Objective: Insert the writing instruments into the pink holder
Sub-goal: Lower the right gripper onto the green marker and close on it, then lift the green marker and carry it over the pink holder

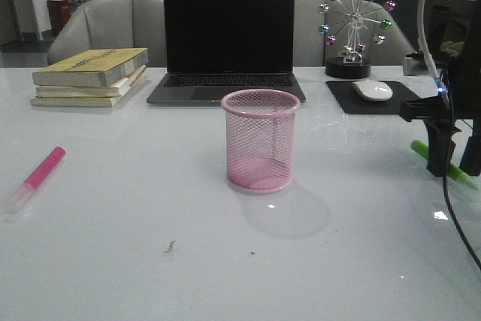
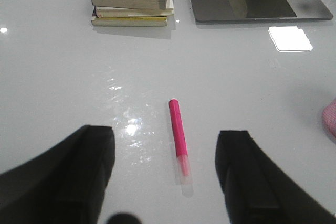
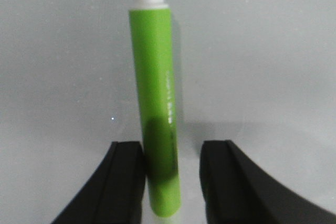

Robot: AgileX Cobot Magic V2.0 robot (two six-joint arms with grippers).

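**Two markers, one holder: both end effectors open over the surface**

Nearest the front camera, the pale glossy surface (image 1: pixel 113 261) is bare save for small dark specks at lower centre. One pink holder (image 1: pixel 261 140), a mesh cup, stands upright at the centre of the frame, with no marker inside it. Markers counted: two. One pink marker (image 1: pixel 36 178) lies flat at the far left of the front view, well apart from the holder; one green marker (image 1: pixel 451 169) lies at the far right edge, partly hidden by the right arm.

In the left wrist view, the left end effector (image 2: pixel 165 177) is spread wide, its two dark fingers (image 2: pixel 84 166) on either side of the pink marker (image 2: pixel 178 140), touching nothing; the marker's clear cap end points toward the camera. In the right wrist view, the right end effector (image 3: pixel 172 182) brackets the green marker (image 3: pixel 156 108); one finger seems to meet the barrel while a gap shows on the other side, so it is not closed on it. A faint sheen runs along the barrel.

Background items in the upper half of the front view: one laptop (image 1: pixel 228 43), screen dark; three stacked books (image 1: pixel 90 77); one mouse (image 1: pixel 373 90) on one dark mouse pad (image 1: pixel 338 99); one Ferris-wheel ornament (image 1: pixel 353 24). The top book's cover shows a hand drawing in the left wrist view; no title is legible.
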